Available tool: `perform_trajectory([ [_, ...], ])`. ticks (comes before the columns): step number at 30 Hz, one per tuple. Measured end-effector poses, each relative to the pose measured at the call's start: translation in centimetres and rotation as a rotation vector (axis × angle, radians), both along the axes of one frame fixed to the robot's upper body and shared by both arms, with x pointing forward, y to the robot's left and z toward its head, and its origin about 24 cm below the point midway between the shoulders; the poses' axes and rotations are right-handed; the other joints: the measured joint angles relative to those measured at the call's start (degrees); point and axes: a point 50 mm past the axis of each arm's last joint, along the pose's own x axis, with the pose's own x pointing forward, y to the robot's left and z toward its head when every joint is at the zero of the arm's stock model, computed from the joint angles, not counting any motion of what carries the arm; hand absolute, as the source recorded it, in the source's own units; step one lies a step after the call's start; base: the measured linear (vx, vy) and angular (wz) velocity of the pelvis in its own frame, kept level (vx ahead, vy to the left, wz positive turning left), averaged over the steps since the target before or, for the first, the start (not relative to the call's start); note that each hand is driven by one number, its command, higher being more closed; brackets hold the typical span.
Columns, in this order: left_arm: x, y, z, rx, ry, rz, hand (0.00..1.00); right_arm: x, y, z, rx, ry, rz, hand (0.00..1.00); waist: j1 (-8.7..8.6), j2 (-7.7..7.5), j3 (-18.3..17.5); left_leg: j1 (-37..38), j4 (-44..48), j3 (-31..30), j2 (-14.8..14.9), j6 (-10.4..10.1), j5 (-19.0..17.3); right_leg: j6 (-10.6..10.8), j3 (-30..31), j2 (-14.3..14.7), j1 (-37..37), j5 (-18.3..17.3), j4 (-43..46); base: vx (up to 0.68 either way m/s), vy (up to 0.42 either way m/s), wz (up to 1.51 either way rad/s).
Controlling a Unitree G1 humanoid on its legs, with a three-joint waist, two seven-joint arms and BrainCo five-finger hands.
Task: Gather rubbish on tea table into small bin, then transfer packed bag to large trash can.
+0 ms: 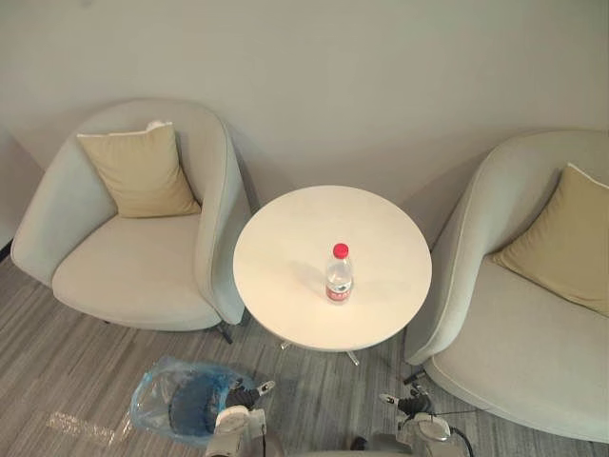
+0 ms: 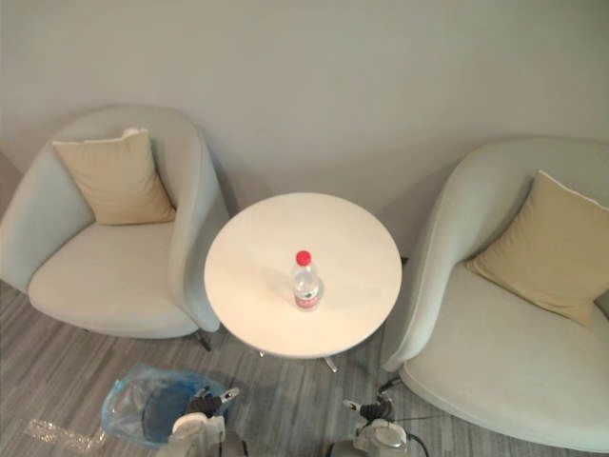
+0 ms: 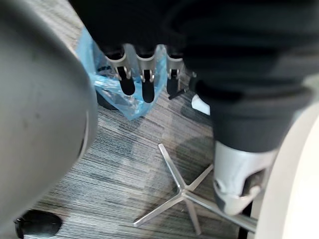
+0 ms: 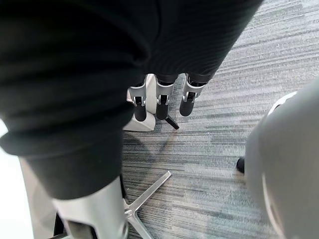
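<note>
Bottle of clear plastic with red cap [image 1: 339, 274], one, upright on round white worktop [image 1: 285, 248]; one small bin lined with blue bag [image 1: 176, 400] on floor [image 1: 57, 371]; two grey armchairs [image 1: 133, 267] [image 1: 514, 352]. Left hand [image 3: 142, 82], right hand [image 4: 162, 102]: fingers straight, empty.

I can't read any text from here. The bottle [image 1: 339, 271] on the table [image 1: 285, 252] carries a red and white label [image 1: 338, 291], but its print is too small for me to make out.
</note>
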Motion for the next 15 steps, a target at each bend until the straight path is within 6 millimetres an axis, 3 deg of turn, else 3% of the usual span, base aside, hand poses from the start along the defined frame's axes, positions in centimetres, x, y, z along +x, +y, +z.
perform_trajectory([
  [3,0.4,0.2,0.1,0.018,-0.003,-0.036,0.0,-0.4,0.2,-0.3,0.006,0.023,0.001,0.0,0.81,-1.88,-0.3,2.3,-6.6,0.0,-3.1,0.5,1.2,1.5,1.0,-1.0,0.0,1.6,-2.9,0.11,0.093,0.06],
  [5,0.2,0.1,-0.1,0.025,0.013,-0.058,0.0,-0.5,0.2,-0.3,0.006,0.025,0.001,0.0,0.63,-1.86,-0.4,4.3,-8.6,0.0,-4.3,1.5,1.9,2.2,1.6,-1.8,2.0,2.1,-4.7,0.07,0.091,0.03],
  [10,-0.4,1.0,-0.3,0.068,0.038,-0.099,0.0,-0.1,0.7,-0.2,0.008,0.016,0.03,0.0,0.61,-2.14,-1.2,7.8,-14.4,0.7,-6.1,1.8,4.3,2.5,3.4,-2.2,4.1,3.4,-8.1,0.03,0.045,-0.03],
  [12,-0.5,1.3,-0.3,0.076,0.042,-0.104,0.0,-0.2,-0.9,-0.1,-0.003,0.017,-0.01,0.0,0.62,-2.14,-1.2,8.5,-15.8,0.6,-6.3,1.9,5.2,2.3,3.6,-2.1,4.5,4.2,-9.3,-0.02,-0.004,-0.04],
  [13,-0.8,1.8,-0.5,0.075,0.056,-0.112,0.0,0.1,-2.9,0.2,-0.004,0.01,-0.038,0.0,0.76,-2.15,-1.2,9.1,-17.3,0.5,-6.5,1.9,5.9,2.2,4.1,-1.9,4.6,4.8,-10.1,-0.03,-0.006,-0.1],
  [15,-1.2,2.1,-0.6,0.083,0.07,-0.118,0.0,0.4,-3.8,0.5,-0.022,-0.001,-0.052,0.0,0.71,-2.14,-1.5,9.2,-18.1,0.1,-6.6,2.1,6.5,2.2,4.3,-1.8,4.6,5.4,-10.9,-0.04,-0.007,-0.11],
])
